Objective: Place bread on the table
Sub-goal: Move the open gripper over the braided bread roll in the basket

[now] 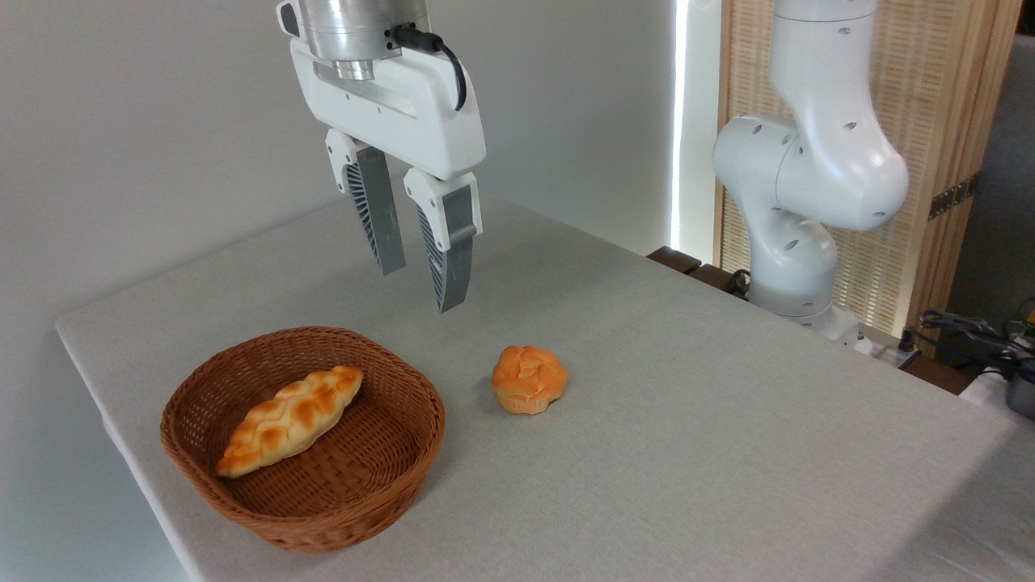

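Observation:
The bread (289, 418), a braided golden loaf with browned patches, lies slantwise inside a brown wicker basket (356, 505) on the left of the light grey table (687, 420). My gripper (420, 289) hangs high above the table, behind and to the right of the basket, well clear of the loaf. Its two grey fingers (449, 267) point down with a wide gap between them and hold nothing.
A small round orange bun (530, 378) sits on the table just right of the basket. The arm's white base (796, 242) stands past the table's far right edge, with cables (970, 331) beside it. A wall runs behind the table.

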Robot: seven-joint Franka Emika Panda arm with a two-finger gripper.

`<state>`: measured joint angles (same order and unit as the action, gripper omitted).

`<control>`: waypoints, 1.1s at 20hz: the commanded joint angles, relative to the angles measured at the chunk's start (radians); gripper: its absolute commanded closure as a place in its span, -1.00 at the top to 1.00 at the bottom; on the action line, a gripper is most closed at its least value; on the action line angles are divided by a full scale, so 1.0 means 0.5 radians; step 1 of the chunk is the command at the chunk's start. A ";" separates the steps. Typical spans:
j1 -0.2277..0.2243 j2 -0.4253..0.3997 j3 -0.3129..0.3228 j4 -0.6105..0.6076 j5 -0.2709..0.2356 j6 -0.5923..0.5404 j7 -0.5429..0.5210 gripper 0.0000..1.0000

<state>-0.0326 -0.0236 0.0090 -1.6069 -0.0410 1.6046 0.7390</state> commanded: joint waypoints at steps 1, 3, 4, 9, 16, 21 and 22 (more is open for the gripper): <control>-0.021 0.029 0.031 0.057 -0.016 -0.055 0.022 1.00; -0.021 0.029 0.031 0.057 -0.016 -0.055 0.025 1.00; -0.021 0.029 0.031 0.057 -0.016 -0.055 0.025 1.00; -0.024 0.035 0.031 0.054 -0.019 -0.049 0.028 1.00; -0.027 0.084 -0.045 0.060 -0.019 0.048 0.019 1.00; -0.036 0.206 -0.159 0.057 -0.041 0.515 0.007 1.00; -0.036 0.234 -0.183 0.048 -0.041 0.613 0.010 1.00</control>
<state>-0.0498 0.0394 -0.0599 -1.6061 -0.0420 1.8107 0.7386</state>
